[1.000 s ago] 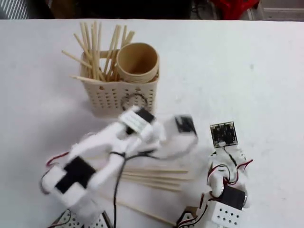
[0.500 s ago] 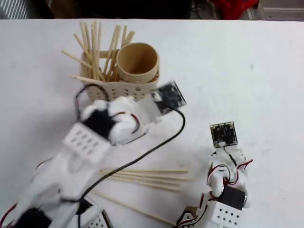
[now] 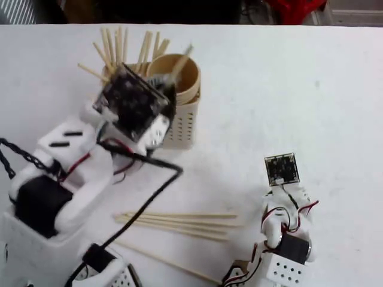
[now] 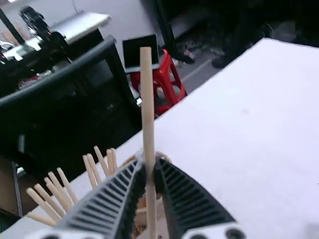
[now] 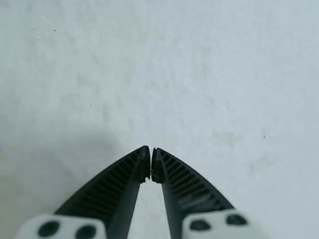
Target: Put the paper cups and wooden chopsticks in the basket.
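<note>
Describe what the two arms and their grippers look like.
The left arm and right arm are white plastic with black motors and thin red wires. A thick black cable trails from the left arm. The left gripper and right gripper have ribbed black tapered fingers.

A white table (image 3: 311,89) spreads under even light. Beyond its far edge a dark strip of room runs along 12 o'clock, with a red stool (image 3: 296,9) toward 1 o'clock and a pale slatted surface (image 3: 15,11) at 11 o'clock. From the left wrist, the stool stands on grey floor (image 4: 199,77) beside black furniture (image 4: 60,89).
</note>
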